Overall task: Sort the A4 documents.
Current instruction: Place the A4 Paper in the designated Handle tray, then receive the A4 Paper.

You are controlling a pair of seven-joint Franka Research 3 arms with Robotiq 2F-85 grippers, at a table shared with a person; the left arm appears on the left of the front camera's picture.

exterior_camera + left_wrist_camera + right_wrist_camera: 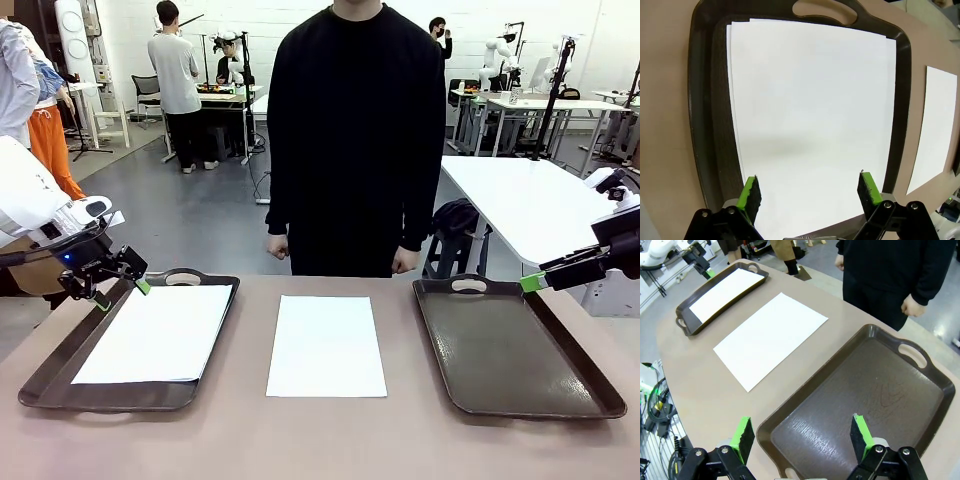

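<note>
Brown worktop [320, 440], three stations side by side.

Robot's left: dark brown plastic tray with cut-out handle [50, 385]. Thin white rectangular A4 paper sheets [810, 115] lie flat inside it, covering most of the floor. The left wrist view shows a second edge offset along one side, so more than one sheet; I cannot tell how many.

Centre: single white A4 sheet [326, 345] flat on the bare worktop between the trays, touching neither.

Robot's right: second dark brown tray [865, 400], floor bare and scuffed, handle cut-out toward the far side.

Left hand [810, 187]: green-padded fingers spread wide, nothing between them, hanging above the stack in the left tray, clear of the paper. In the front view it sits over the tray's far-left corner.

Right hand [802, 432]: fingers spread, gripping nothing, held above the right tray's rim. In the front view its green tip pokes in over the tray's far-right corner.

Person in a black long-sleeved top [355, 130] stands at the far edge, arms down, fists loosely curled, off the worktop.
</note>
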